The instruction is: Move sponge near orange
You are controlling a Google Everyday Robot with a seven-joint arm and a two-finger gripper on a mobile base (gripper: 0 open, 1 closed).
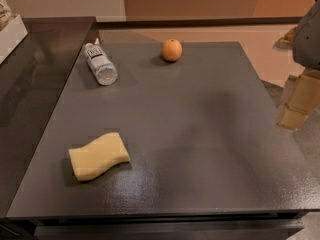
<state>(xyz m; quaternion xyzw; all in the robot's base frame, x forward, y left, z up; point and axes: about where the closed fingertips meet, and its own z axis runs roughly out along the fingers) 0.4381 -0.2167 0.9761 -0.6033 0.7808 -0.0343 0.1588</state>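
The pale yellow sponge with wavy sides lies flat on the dark grey table, near its front left. The small round orange sits at the far middle of the table, well apart from the sponge. My gripper hangs at the right edge of the view, over the table's right side, far from both the sponge and the orange. Its pale yellow blocky fingers point downward and nothing shows between them.
A clear plastic bottle lies on its side at the far left of the table, left of the orange. A darker counter adjoins the table's left side, with a white object at its far corner.
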